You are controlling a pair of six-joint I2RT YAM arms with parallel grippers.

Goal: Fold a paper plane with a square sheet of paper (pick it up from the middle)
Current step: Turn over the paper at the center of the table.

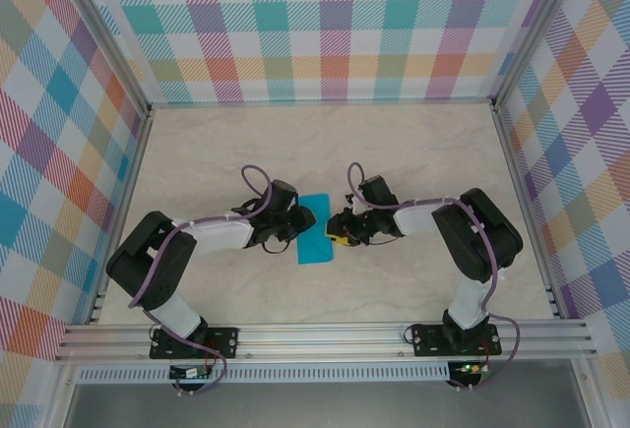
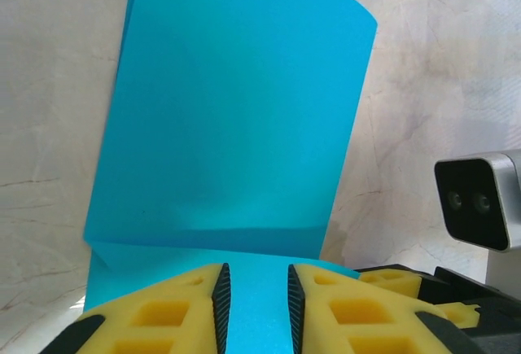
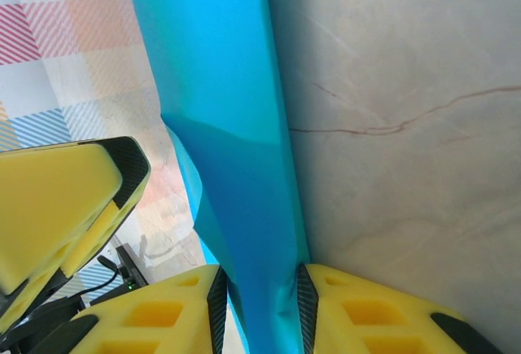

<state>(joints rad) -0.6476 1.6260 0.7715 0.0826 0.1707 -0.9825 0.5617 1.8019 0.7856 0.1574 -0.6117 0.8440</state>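
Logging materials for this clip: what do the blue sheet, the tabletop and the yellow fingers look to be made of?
Square sheet of paper: thin matte teal paper, judging by its soft curl and sharp crease.
Tabletop: smooth pale marble-look surface with brown veins, probably laminate rather than stone.
Left end effector's fingers: yellow moulded plastic or firm foam with cut-out pockets and black ribbed inner faces; I cannot tell which.

We identify this as a robotics lab test cell. A left arm point(image 1: 212, 234) and a right arm point(image 1: 433, 216) are bolted by their bases to an aluminium extrusion rail point(image 1: 325, 335) at the near edge of a marble-patterned table point(image 1: 423, 152). Multicoloured checked panels point(image 1: 325, 25) on aluminium posts point(image 1: 103, 42) enclose three sides. We also note exposed purple cabling point(image 1: 258, 170) and a small camera module point(image 2: 480, 199) on an arm's wrist.
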